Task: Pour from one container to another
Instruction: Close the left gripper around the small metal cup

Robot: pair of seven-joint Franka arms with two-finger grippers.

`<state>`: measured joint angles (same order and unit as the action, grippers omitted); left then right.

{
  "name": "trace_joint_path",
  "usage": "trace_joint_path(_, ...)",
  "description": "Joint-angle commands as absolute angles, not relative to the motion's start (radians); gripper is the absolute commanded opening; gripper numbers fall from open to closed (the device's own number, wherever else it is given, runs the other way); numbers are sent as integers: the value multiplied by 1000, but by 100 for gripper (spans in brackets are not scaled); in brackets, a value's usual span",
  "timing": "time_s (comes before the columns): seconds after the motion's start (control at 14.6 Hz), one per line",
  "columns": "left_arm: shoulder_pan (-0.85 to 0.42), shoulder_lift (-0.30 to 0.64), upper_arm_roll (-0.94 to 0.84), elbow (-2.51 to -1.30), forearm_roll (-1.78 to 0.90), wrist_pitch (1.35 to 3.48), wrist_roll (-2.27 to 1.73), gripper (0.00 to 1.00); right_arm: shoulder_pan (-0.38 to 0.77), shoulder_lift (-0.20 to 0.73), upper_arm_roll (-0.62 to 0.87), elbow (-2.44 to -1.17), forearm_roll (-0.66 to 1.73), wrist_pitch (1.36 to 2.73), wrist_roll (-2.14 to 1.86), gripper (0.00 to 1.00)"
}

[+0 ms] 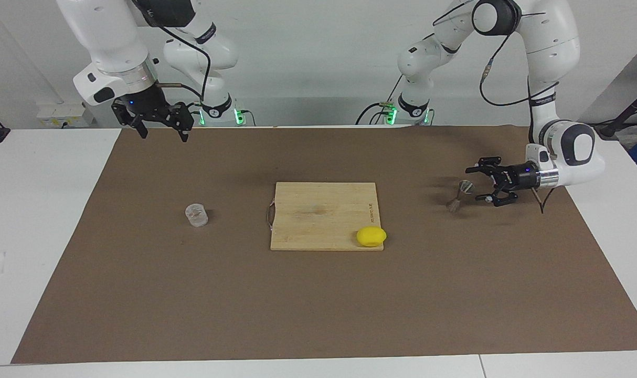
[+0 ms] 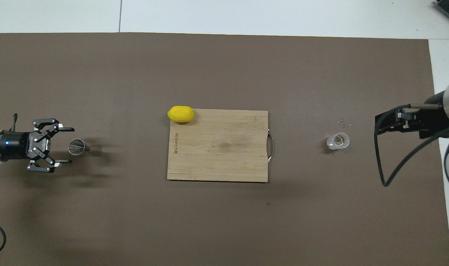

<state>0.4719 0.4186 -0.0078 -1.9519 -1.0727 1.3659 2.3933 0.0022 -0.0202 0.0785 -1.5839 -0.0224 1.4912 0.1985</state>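
You have a rectangular bamboo cutting board (image 1: 324, 215) at mid-table, an oval yellow lemon (image 1: 371, 236) on its corner farthest from the robots. Toward the right arm's end: small clear glass cup (image 1: 197, 215). Toward the left arm's end: hourglass-shaped metal jigger (image 1: 459, 196), upright, beside the left gripper (image 1: 482, 184).

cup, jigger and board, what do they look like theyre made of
The cup looks like clear glass or plastic: the mat shows through it. The jigger looks like metal with a silver-grey sheen and a reflective rim. The board looks like pale wood, maybe bamboo: grain strips show, and a thin metal handle at one end.
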Motion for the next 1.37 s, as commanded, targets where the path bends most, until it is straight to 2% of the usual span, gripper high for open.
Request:
trace_joint_path(0.0,482,405,-9,-1994,-1083,1371,2430,100,-11,-32,84,-1603,-18,1508,170,100)
trace_joint_path(0.55,483,402,-8,-2039,-1081,1399,2451,100,-12,-32,84,-1603,-18,1508,172,100)
trace_joint_path(0.75,483,402,-8,-2042,-1083,1402,2453,93,-11,-32,84,-1603,-18,1508,172,100)
trace_joint_path(1.03,483,400,-9,-2042,-1085,1407,2453,59,-12,-32,84,-1603,-18,1508,172,100)
trace_joint_path(1.23,482,402,-9,-2039,-1086,1413,2453,29,-12,-32,84,-1603,-18,1508,170,100)
trace_joint_path(1.3,482,402,-9,-2037,-1086,1413,2453,24,-12,-34,84,-1603,-18,1508,170,100)
